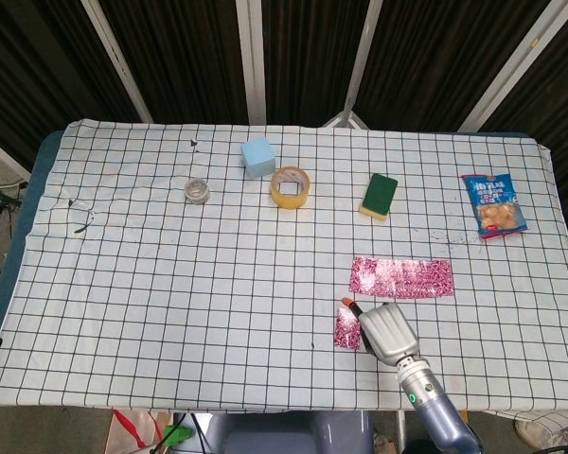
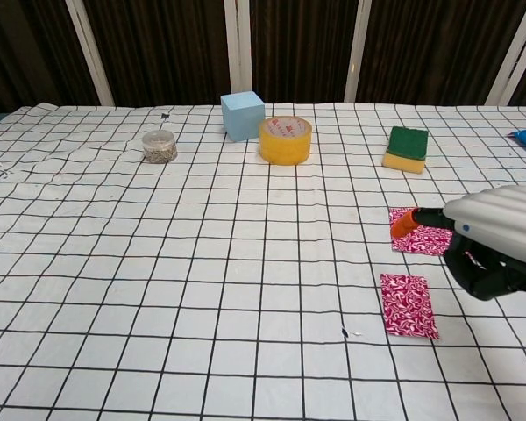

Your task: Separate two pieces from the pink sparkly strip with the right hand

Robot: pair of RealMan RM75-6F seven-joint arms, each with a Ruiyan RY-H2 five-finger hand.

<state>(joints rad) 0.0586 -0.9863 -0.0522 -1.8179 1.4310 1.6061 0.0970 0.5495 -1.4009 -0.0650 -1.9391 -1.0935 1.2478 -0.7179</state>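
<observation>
Right hand (image 1: 386,330) (image 2: 495,232) hovers above the checked tablecloth (image 1: 170,284) (image 2: 158,289), empty, with one finger pointing out and the others curled; an orange tip (image 2: 403,224) projects from it toward the strip. Whether that tip touches anything cannot be told. Pink sparkly strip (image 1: 400,277) (image 2: 421,237) lies flat just beyond the hand; in the chest view the hand covers most of it. One separated pink piece (image 1: 345,327) (image 2: 408,305) lies flat just beside the hand, nearer the table's front edge than the strip and apart from it. Well beyond the strip sit a green sponge (image 1: 380,196) (image 2: 405,149), a yellow tape roll (image 1: 290,186) (image 2: 285,139), a light blue cube (image 1: 257,157) (image 2: 243,115) and a small jar (image 1: 197,191) (image 2: 159,146). A blue snack bag (image 1: 493,204) lies beyond the strip's right end. Left hand shows only as a dark bit at the head view's left edge.
</observation>
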